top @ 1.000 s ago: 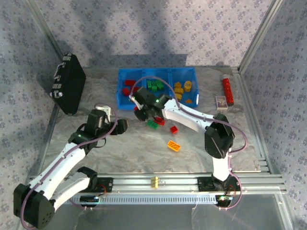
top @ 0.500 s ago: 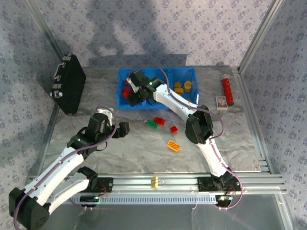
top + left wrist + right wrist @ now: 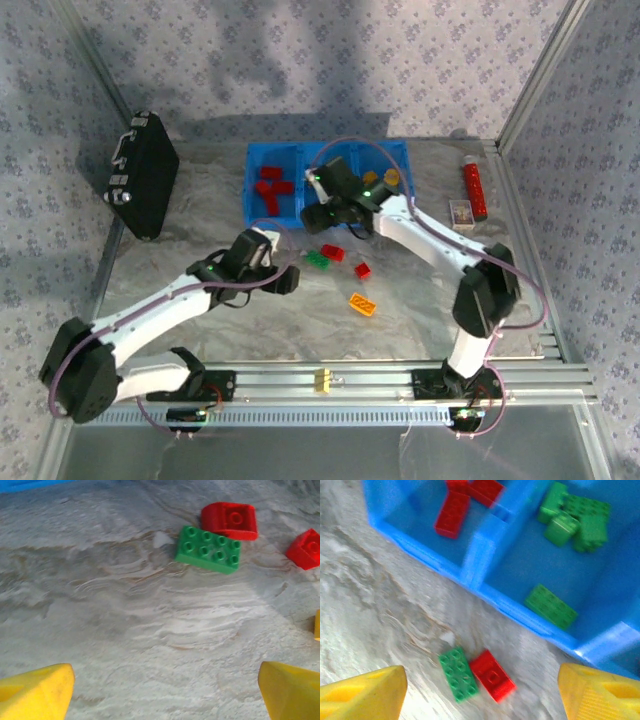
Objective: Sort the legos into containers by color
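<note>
Facing the green studded plastic brick (image 3: 208,549) on the table (image 3: 125,630) near the blue plastic bin (image 3: 258,223), your left gripper (image 3: 162,692) gapes wide, empty; straddle it, avoiding the touching red plastic brick (image 3: 230,520).

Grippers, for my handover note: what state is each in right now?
Left gripper: open, holding nothing.
Right gripper: open, holding nothing.
</note>
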`<state>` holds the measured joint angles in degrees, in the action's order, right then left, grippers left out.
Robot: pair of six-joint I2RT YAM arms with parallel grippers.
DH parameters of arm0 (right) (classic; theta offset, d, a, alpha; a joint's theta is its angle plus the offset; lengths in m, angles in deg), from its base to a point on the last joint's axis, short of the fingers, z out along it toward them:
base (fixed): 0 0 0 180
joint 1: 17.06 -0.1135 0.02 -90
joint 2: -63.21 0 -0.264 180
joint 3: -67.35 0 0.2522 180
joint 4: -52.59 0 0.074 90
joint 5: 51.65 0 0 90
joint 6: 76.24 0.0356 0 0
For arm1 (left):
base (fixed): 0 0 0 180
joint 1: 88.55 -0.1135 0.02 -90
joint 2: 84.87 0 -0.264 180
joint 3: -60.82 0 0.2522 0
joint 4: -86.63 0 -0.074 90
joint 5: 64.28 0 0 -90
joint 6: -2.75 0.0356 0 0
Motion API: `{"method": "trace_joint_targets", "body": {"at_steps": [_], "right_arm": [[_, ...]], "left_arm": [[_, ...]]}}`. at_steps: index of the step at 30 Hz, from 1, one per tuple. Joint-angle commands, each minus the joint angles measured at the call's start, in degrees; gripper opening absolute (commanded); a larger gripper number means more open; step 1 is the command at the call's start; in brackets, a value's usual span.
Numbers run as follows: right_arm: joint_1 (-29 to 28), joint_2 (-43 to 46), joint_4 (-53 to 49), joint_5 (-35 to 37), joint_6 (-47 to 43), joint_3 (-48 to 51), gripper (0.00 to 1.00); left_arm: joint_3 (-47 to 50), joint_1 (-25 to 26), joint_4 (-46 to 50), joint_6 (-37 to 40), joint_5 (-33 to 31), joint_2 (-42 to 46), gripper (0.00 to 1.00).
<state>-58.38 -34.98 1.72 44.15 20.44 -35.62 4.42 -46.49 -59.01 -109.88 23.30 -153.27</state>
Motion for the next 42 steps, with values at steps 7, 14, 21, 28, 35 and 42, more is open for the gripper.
{"method": "trace_joint_targets", "body": {"at_steps": [7,14,21,28,35,42], "right_arm": [[6.95,14.98,5.02,0.44,4.18,15.03,0.89],[10.53,20.88,6.45,-0.95,5.09,23.22,0.89],[12.84,24.04,7.78,-2.58,5.36,28.14,0.89],[13.97,25.24,8.36,-3.41,5.45,29.88,0.89],[14.70,26.30,8.32,-3.82,5.45,30.67,0.89],[14.79,26.39,8.41,-4.33,5.63,31.06,0.88]], "left_arm": [[-15.66,4.84,1.51,7.33,-1.98,-17.56,0.95],[-22.48,6.45,4.68,8.04,-3.61,-28.19,0.94],[-26.79,6.46,6.10,9.08,-4.50,-34.17,0.94],[-30.57,6.00,7.20,9.99,-5.21,-38.64,0.93],[-33.15,5.49,9.33,10.42,-5.62,-41.08,0.93],[-32.87,4.44,8.48,10.13,-4.17,-42.38,0.91]]}}
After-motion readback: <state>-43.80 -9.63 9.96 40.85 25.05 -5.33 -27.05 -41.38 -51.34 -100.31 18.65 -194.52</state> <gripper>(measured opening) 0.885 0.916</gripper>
